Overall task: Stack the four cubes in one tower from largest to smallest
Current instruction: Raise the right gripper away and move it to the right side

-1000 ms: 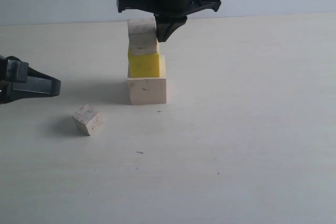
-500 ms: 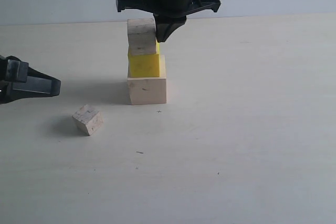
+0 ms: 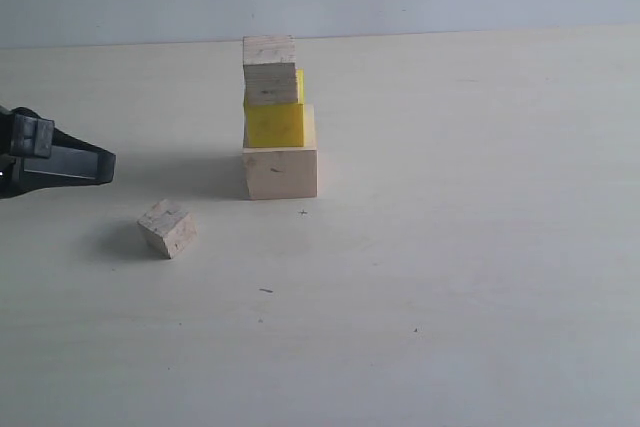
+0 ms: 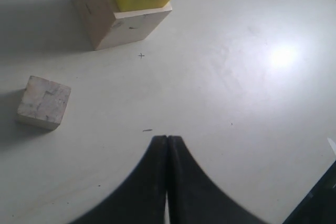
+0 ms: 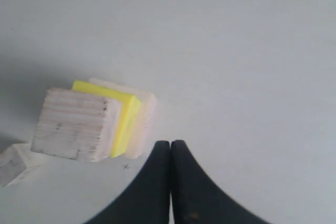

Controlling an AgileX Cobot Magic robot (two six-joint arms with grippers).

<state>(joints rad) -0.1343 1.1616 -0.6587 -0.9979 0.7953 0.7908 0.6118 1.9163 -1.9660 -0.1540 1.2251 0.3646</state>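
Three square-edged blocks stand stacked on the pale matte table: a large smooth wooden cube lowest, a bright yellow cube on it, and a grainy wooden cube on top (its layered grain shows from above). The small wooden cube, speckled, lies apart near the left gripper, whose fingers are pressed together on nothing. The right gripper, raised above the stack, is likewise closed and empty.

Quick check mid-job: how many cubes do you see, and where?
4. Large pale cube on the table, yellow cube on it, grainy pale cube on top. The small cube lies alone, left-front of those three in the exterior view. None seems hidden.
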